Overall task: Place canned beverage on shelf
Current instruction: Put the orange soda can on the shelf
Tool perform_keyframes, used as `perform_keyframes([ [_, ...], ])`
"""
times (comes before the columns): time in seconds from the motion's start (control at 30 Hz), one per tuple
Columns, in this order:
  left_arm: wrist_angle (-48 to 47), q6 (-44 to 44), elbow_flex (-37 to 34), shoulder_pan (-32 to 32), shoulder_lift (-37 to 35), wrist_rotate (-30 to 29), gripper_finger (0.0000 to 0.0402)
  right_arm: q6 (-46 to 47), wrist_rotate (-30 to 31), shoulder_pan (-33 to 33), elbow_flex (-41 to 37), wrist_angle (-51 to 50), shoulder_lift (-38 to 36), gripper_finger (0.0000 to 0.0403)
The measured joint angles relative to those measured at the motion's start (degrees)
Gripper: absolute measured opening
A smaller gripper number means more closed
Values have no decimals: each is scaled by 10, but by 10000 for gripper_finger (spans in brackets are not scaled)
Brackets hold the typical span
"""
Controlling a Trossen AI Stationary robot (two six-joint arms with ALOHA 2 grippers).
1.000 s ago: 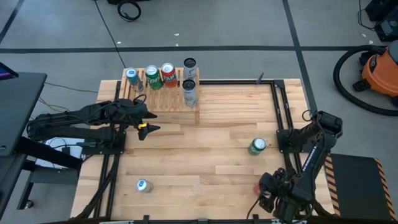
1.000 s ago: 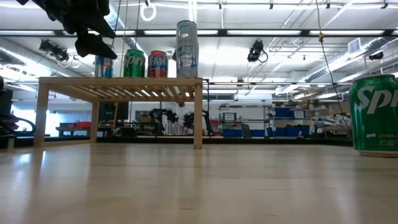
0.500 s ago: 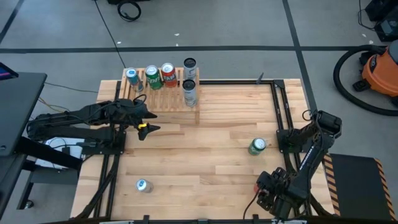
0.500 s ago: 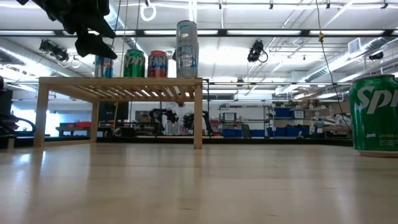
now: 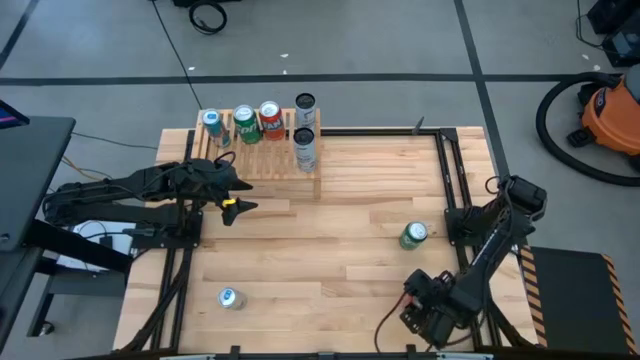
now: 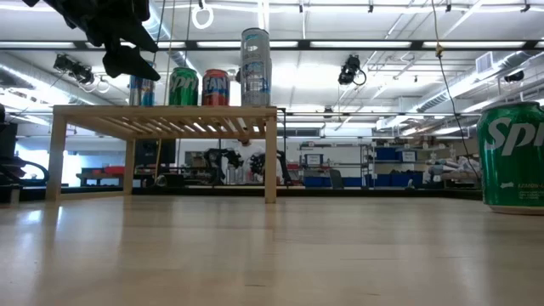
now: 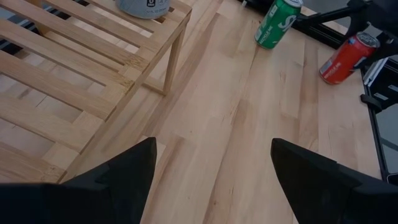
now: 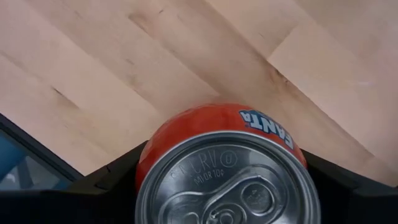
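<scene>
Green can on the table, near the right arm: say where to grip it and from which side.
Grip the green can around its mid-body, fingers on opposite curved sides. It stands upright with bare table all round, so a level approach from the right gripper's side looks simplest.

A light wooden table (image 5: pixel 330 260) is carrying the slatted shelf (image 5: pixel 262 155) at its far left corner, with 5 cans standing on it. Directly on the table are sitting a green can (image 5: pixel 413 235) and a blue can (image 5: pixel 230 298).
</scene>
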Motion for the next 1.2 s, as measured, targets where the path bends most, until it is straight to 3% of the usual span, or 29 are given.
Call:
perform_keyframes([
  [0.7,-4,-7,0,1,0,0,318,-300,-3,-226,140,-18,1,307],
  [1.2,-4,14,0,1,0,0,318,-505,10,-345,220,15,1,307],
])
